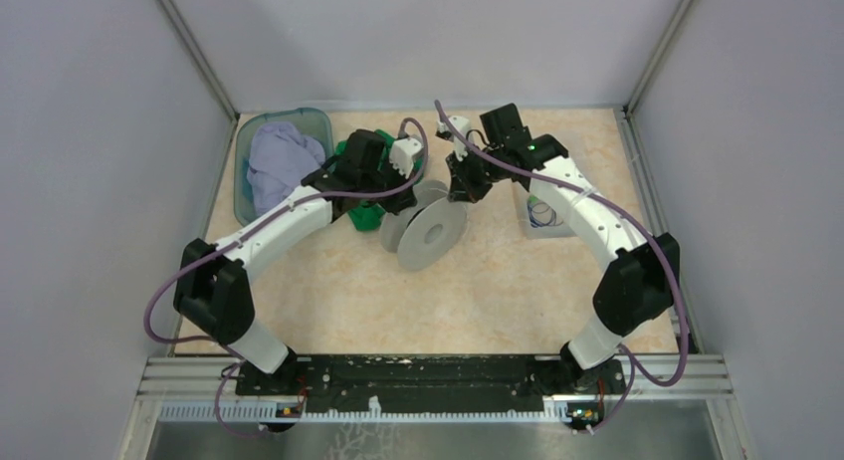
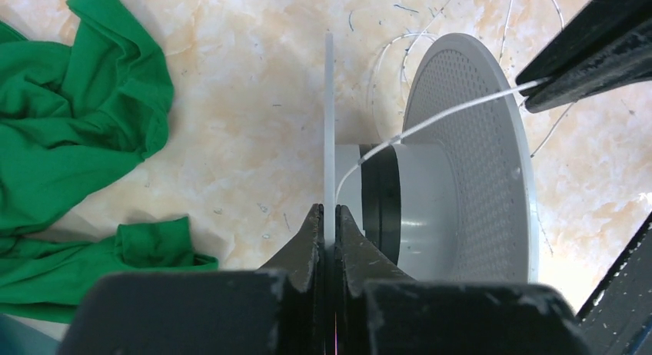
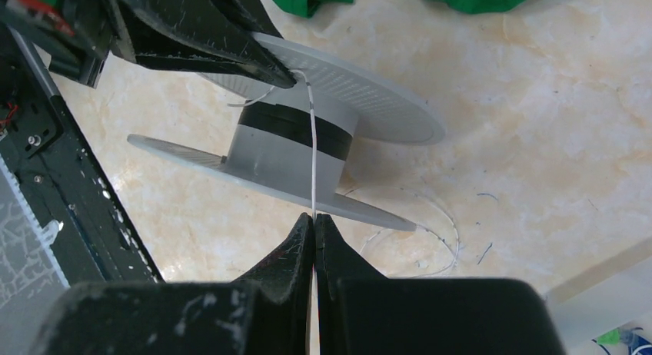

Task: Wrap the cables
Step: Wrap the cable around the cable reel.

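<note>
Whitish cable (image 3: 313,151) is running from the spool (image 3: 369,101) to the right gripper (image 3: 314,217) pinching it, while the left gripper (image 2: 329,210) is clamping the spool's flange.

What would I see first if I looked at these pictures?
Your eye lands on the round pale-grey spool lying in the middle of the top view, with both arms bent over it. The left gripper pinches the thin edge of one of its discs, and the right gripper pinches a hair-thin white cable running across the spool's middle to that disc. Just left of the spool lies a crumpled bright green cloth.
</note>
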Available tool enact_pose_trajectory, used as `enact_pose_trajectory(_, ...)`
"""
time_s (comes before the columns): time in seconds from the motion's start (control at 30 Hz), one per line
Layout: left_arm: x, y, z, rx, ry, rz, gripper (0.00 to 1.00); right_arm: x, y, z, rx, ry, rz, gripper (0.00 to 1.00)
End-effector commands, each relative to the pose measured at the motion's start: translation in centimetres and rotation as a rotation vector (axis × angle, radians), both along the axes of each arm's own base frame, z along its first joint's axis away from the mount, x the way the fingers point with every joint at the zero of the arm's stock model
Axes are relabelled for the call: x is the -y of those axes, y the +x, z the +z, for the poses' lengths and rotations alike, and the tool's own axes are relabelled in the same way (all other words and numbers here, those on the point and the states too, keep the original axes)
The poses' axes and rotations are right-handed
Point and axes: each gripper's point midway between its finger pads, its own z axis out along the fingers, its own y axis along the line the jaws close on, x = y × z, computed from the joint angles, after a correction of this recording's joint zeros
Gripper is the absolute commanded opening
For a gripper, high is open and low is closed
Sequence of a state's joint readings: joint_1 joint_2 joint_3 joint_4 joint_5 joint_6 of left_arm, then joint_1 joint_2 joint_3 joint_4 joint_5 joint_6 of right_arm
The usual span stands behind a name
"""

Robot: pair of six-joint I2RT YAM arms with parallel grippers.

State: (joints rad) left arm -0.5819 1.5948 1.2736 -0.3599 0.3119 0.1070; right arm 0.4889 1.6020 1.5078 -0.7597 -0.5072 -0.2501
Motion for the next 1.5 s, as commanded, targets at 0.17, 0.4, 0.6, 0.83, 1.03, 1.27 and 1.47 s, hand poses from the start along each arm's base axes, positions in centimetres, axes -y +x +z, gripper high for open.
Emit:
enact_pose_trajectory(0.17, -0.5, 0.1, 2.9, 0.147, 0.042, 0.033, 0.0, -0.6, 1.1, 3.1, 0.061, 0.031, -0.003, 0.0)
enact_pose_trajectory(0.4, -1.5, 0.7, 5.5, 0.176, -0.01, 0.088, 0.0, 0.4, 1.7, 5.3, 0.054, 0.126, 0.006, 0.24)
enact_pose_trajectory(0.6, -3.7, 1.8, 8.6, 0.197, -0.097, 0.152, 0.0, 2.4, 2.8, 7.9, 0.138, 0.209, -0.01, 0.55)
enact_pose_trajectory(0.83, -5.4, 2.2, 12.2, 0.197, -0.178, 0.161, 0.0, 3.2, 3.7, 6.7, 0.31, 0.206, 0.024, 0.69)
enact_pose_trajectory(1.03, -5.4, 1.7, 14.1, 0.159, -0.249, 0.14, 0.0, 3.4, 2.8, 4.8, 0.378, 0.188, 0.135, 0.73)
enact_pose_trajectory(1.27, -4.8, 0.6, 15.5, 0.134, -0.307, 0.091, 0.0, 3.6, 1.4, 2.8, 0.381, 0.229, 0.245, 0.75)
enact_pose_trajectory(1.47, -4.8, 0.0, 16.3, 0.119, -0.346, 0.059, 0.0, 3.2, 1.4, 1.7, 0.396, 0.248, 0.294, 0.74)
